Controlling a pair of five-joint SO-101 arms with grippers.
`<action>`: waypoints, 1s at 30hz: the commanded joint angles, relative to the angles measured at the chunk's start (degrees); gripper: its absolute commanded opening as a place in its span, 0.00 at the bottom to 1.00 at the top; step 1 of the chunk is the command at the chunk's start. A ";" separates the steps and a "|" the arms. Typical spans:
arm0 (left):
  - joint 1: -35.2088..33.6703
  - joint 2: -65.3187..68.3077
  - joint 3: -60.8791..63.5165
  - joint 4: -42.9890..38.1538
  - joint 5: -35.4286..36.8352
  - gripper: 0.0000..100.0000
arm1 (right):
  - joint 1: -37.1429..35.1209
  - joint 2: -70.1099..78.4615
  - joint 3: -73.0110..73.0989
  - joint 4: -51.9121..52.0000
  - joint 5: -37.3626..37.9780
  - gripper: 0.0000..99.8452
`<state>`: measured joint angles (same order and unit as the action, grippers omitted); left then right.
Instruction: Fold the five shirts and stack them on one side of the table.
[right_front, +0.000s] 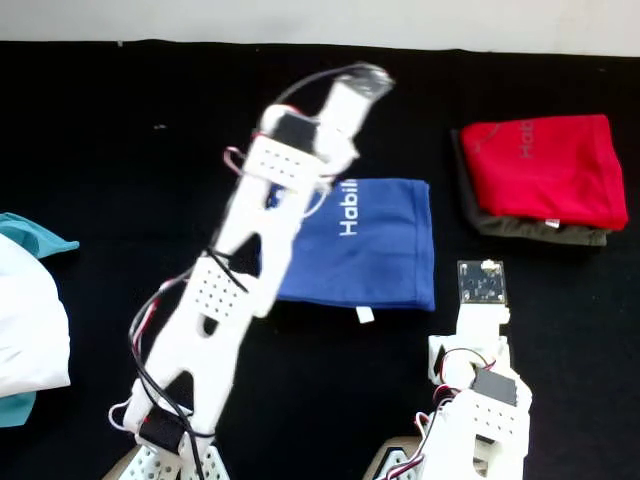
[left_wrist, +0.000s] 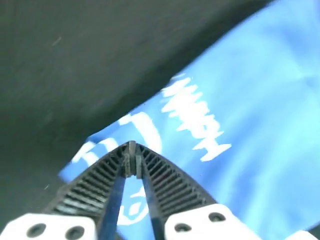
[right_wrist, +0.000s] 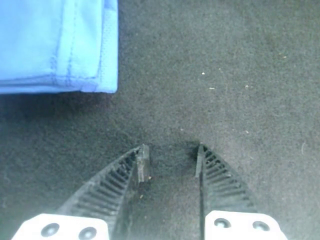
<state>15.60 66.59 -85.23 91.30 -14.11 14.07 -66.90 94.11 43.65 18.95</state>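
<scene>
A black cloth (right_front: 120, 130) covers the whole table, and a pale wall (right_front: 300, 20) runs along its far edge. A folded blue shirt (right_front: 370, 245) lies flat near the middle, white lettering on its far part. Towards the right side, a folded red shirt (right_front: 545, 170) sits on a folded dark shirt (right_front: 540, 232), a stack of 2 well apart from the blue one. At the left edge a white shirt (right_front: 25, 320) and a teal shirt (right_front: 30, 235) lie loose together (neither is folded). The left gripper (left_wrist: 131, 156) is stretched out above the blue shirt's far lettered edge, its tips pressed together with nothing between them. The right gripper (right_wrist: 171, 162) rests on bare cloth just beside a near corner of the blue shirt, jaws spread and holding nothing
</scene>
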 joint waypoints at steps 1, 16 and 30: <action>-3.91 2.07 -0.66 -1.93 0.18 0.01 | 1.63 0.04 1.36 -0.48 0.09 0.16; -9.45 7.16 -10.33 -4.66 0.26 0.01 | 1.63 0.04 1.36 -0.48 0.09 0.16; -8.40 -13.14 4.44 11.16 2.37 0.01 | 1.63 0.04 1.36 -0.48 0.09 0.16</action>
<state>6.73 63.34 -86.99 101.76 -13.85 14.07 -66.90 94.11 43.65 18.95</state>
